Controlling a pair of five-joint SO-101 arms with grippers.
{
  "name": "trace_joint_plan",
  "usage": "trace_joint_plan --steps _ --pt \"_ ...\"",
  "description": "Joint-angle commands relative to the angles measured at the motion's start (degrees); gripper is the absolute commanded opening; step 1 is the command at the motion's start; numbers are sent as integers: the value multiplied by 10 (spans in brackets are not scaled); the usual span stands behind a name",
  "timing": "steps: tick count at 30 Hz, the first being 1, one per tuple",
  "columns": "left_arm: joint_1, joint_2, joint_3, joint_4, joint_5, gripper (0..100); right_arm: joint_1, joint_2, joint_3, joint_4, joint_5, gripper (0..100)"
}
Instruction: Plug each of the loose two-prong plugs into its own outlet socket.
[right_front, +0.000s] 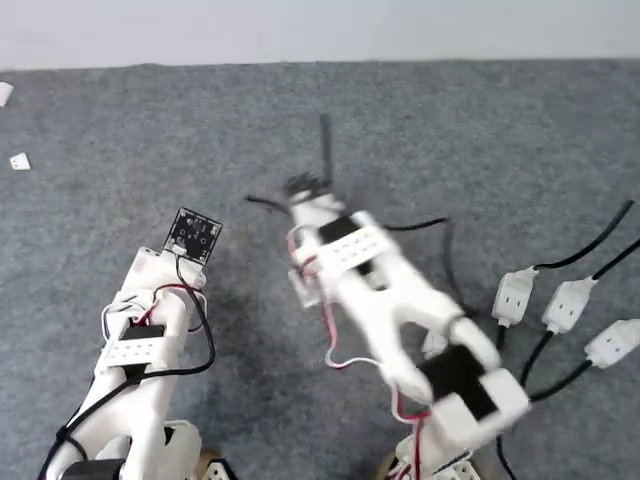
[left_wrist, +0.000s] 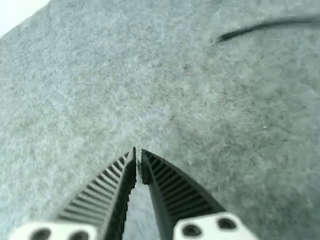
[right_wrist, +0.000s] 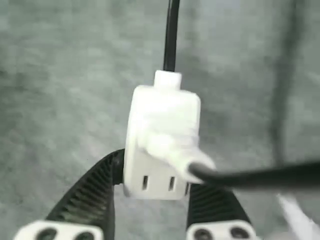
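My right gripper (right_wrist: 154, 176) is shut on a white socket block (right_wrist: 161, 117) that hangs above the grey felt. The block shows two slots on the face toward the camera and a black cord (right_wrist: 171, 30) leaves its far end. A white plug (right_wrist: 167, 145) sits on the block's upper face, its black cable (right_wrist: 260, 175) running off sideways. In the high view the right arm (right_front: 400, 300) stretches to the table's middle, its gripper (right_front: 305, 192) among black cords. My left gripper (left_wrist: 138, 154) is shut on nothing, low over bare felt.
Three white sockets (right_front: 515, 295), (right_front: 568, 303), (right_front: 612, 343) lie on black cords at the right edge. A loose black cord (right_front: 325, 140) runs away from the right gripper; another cord end (left_wrist: 265, 27) lies beyond the left gripper. Grey felt mat (right_front: 120, 150) covers the table.
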Motion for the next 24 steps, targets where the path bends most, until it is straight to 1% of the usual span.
trace_joint_plan --steps 1,5,7,9,14,16,19,21,22,24 --pt "-3 -12 -2 -20 9 12 93 -153 2 38 28 8" --pt "-3 -12 -5 -21 10 12 200 -284 78 29 91 8" --pt "-6 -12 -6 -25 11 12 263 -333 121 9 105 8" --pt "-19 -11 -5 -47 20 12 335 -362 159 -18 117 8" --pt "-48 -11 -5 -80 112 12 527 -343 229 -120 133 8" --pt "-54 -15 -5 -88 136 12 581 -318 251 -172 133 8" --pt "-57 -18 -3 -87 157 12 617 -270 260 -224 133 9" --pt "-66 -31 -1 -86 161 12 627 -244 253 -232 130 24" --pt "-72 -46 2 -84 165 12 631 -233 244 -219 129 58" --pt "-79 -95 20 -70 183 12 627 -218 215 -165 128 158"
